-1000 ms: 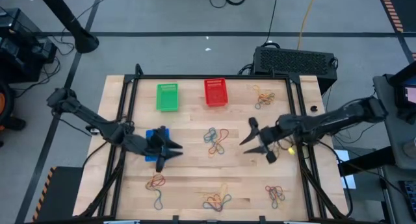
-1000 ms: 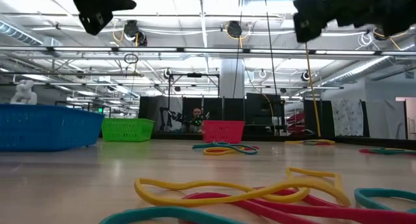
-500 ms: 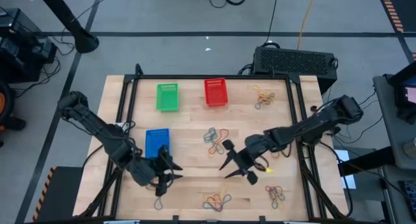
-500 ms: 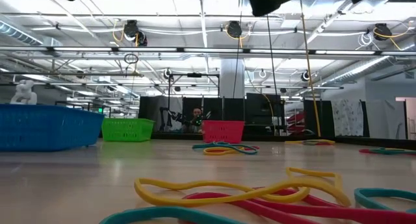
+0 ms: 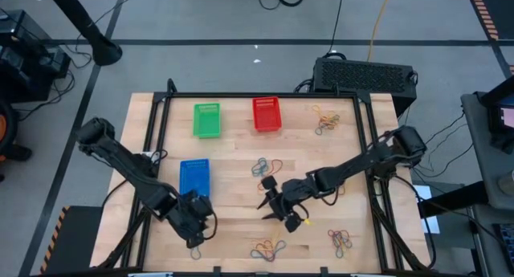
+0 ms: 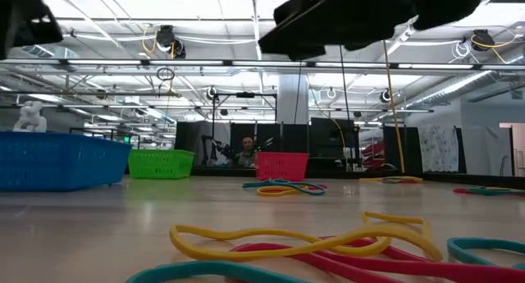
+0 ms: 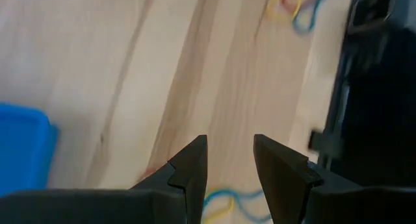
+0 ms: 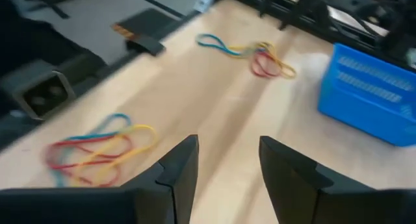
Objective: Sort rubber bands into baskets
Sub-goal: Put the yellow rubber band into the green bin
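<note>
Rubber bands lie in small mixed piles on the wooden table: one at the centre (image 5: 265,169), one far right (image 5: 325,120), one near right (image 5: 341,241), one near centre (image 5: 269,249). The green basket (image 5: 206,120) and red basket (image 5: 267,114) stand at the far edge, the blue basket (image 5: 193,178) at the left. My left gripper (image 5: 195,229) hangs open, pointing steeply down, over a near-left pile (image 7: 221,204). My right gripper (image 5: 271,205) is open above the table's middle, with a pile (image 8: 97,149) ahead of it. Neither holds anything.
Black frame rails run along the table's left and right sides (image 5: 373,189). A dark box (image 5: 365,72) sits behind the far right corner. In the low view, bands (image 6: 328,242) lie close to the near edge. Bare wood lies between the piles.
My left gripper has gone from beside the blue basket toward the near edge and tipped to point steeply down over the near-left pile. My right gripper has travelled from the table's right side toward the left and near, to the middle, sinking a little. Both have stayed open.
</note>
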